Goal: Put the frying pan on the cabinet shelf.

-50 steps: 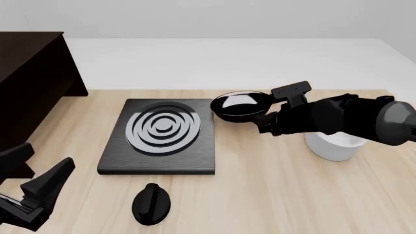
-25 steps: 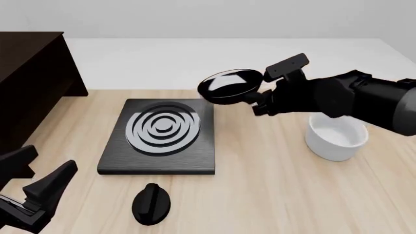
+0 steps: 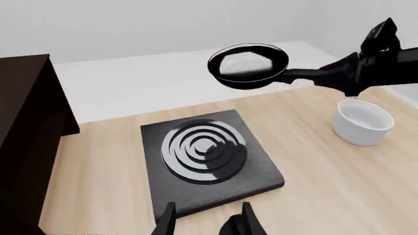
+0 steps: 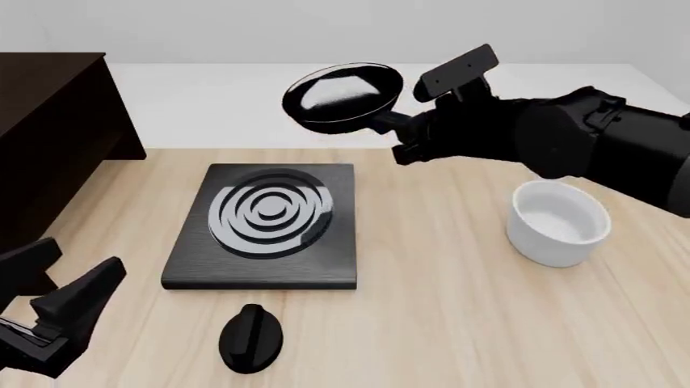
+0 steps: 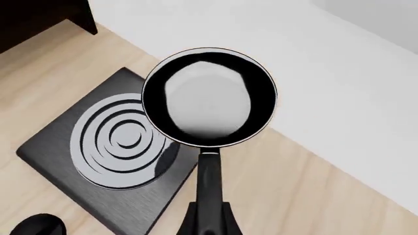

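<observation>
The frying pan [image 4: 342, 97] is a small round black pan with a glossy inside, held in the air above the far edge of the hob. It also shows in the left wrist view [image 3: 248, 66] and the right wrist view [image 5: 209, 97]. My right gripper [image 4: 408, 137] is shut on its long handle [image 5: 209, 188]. The dark brown cabinet [image 4: 48, 121] stands at the far left, its shelf top [image 4: 48, 56] well left of the pan; it also shows in the left wrist view [image 3: 26, 127]. My left gripper [image 4: 60, 303] is open and empty at the near left.
A square black hob with white rings [image 4: 270, 222] lies mid-table under the pan's path. A black oval knob [image 4: 251, 338] lies near the front edge. A white bowl [image 4: 557, 222] stands at the right, under my right arm.
My right gripper has lifted the pan higher and carried it left, from just right of the hob's far right corner to above the hob's far edge. The left arm has barely moved.
</observation>
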Tool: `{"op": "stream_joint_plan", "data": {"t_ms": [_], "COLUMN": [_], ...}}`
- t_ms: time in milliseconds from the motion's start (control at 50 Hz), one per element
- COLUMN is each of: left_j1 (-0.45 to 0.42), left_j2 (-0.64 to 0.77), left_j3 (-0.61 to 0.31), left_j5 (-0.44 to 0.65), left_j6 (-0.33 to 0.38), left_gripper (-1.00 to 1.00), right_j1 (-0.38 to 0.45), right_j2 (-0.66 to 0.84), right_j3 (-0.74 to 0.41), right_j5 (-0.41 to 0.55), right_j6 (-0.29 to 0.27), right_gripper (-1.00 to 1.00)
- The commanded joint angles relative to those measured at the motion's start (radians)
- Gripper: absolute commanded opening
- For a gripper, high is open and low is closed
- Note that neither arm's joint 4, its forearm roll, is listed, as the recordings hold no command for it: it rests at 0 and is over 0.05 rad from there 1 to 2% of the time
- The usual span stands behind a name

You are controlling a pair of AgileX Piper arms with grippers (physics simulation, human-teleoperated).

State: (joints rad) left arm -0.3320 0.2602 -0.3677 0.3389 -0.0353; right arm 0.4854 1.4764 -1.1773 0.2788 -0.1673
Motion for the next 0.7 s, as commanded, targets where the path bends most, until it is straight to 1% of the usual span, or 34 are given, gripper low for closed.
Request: {"op": "stream_joint_plan", "data": {"t_ms": [20, 60, 80, 100, 120, 140, 160, 220, 280, 320, 360, 380, 400, 480, 500, 540, 560, 580, 600, 620, 640, 680, 700], "left_j1": [0.005, 0.006, 0.011, 0.019, 0.016, 0.004, -0.019, 0.007, -0.021, -0.041, -0.035, -0.050, -0.061, -0.081, -0.079, -0.078, -0.069, -0.063, -0.075, -0.077, -0.075, -0.072, -0.070], "left_j2": [0.030, 0.031, 0.044, 0.070, 0.070, 0.074, 0.076, 0.083, 0.074, 0.058, 0.064, 0.069, 0.043, 0.022, 0.022, 0.020, 0.014, -0.004, -0.008, 0.022, 0.021, 0.035, 0.041], "left_j3": [-0.037, -0.055, -0.056, -0.054, -0.062, -0.072, -0.071, -0.072, -0.076, -0.087, -0.084, -0.071, -0.094, -0.082, -0.089, -0.090, -0.088, -0.110, -0.144, -0.131, -0.120, -0.137, -0.149], "left_j5": [0.018, 0.025, 0.025, 0.023, 0.022, 0.025, 0.026, 0.019, 0.035, 0.045, 0.055, 0.052, 0.061, 0.068, 0.071, 0.067, 0.059, 0.053, 0.056, 0.054, 0.045, 0.036, 0.037], "left_j6": [-0.113, -0.162, -0.195, -0.249, -0.273, -0.253, -0.277, -0.349, -0.442, -0.463, -0.533, -0.577, -0.557, -0.627, -0.623, -0.637, -0.661, -0.641, -0.588, -0.622, -0.656, -0.641, -0.622], "left_gripper": [1.00, 1.00, 1.00, 1.00, 1.00, 1.00, 1.00, 1.00, 1.00, 1.00, 1.00, 1.00, 1.00, 1.00, 1.00, 1.00, 1.00, 1.00, 1.00, 1.00, 1.00, 1.00, 1.00], "right_j1": [0.085, 0.095, 0.101, 0.102, 0.115, 0.119, 0.120, 0.133, 0.149, 0.157, 0.171, 0.177, 0.183, 0.201, 0.205, 0.213, 0.218, 0.222, 0.225, 0.230, 0.231, 0.243, 0.251], "right_j2": [-0.015, -0.011, -0.008, -0.008, 0.001, 0.002, 0.005, 0.018, 0.031, 0.036, 0.043, 0.045, 0.048, 0.058, 0.061, 0.066, 0.070, 0.074, 0.076, 0.079, 0.082, 0.091, 0.099], "right_j3": [-0.043, -0.047, -0.052, -0.054, -0.064, -0.072, -0.083, -0.113, -0.141, -0.150, -0.167, -0.173, -0.176, -0.191, -0.195, -0.200, -0.206, -0.212, -0.217, -0.223, -0.227, -0.241, -0.252], "right_j5": [-0.047, -0.049, -0.049, -0.048, -0.039, -0.037, -0.033, -0.020, -0.017, -0.018, -0.013, -0.012, -0.013, -0.013, -0.012, -0.013, -0.012, -0.012, -0.011, -0.012, -0.013, -0.013, -0.011], "right_j6": [0.010, 0.012, 0.019, 0.020, 0.020, 0.023, 0.029, 0.034, 0.037, 0.035, 0.038, 0.041, 0.042, 0.053, 0.052, 0.051, 0.055, 0.055, 0.056, 0.059, 0.058, 0.059, 0.061], "right_gripper": [-1.00, -1.00, -1.00, -1.00, -1.00, -1.00, -1.00, -1.00, -1.00, -1.00, -1.00, -1.00, -1.00, -1.00, -1.00, -1.00, -1.00, -1.00, -1.00, -1.00, -1.00, -1.00, -1.00]}}
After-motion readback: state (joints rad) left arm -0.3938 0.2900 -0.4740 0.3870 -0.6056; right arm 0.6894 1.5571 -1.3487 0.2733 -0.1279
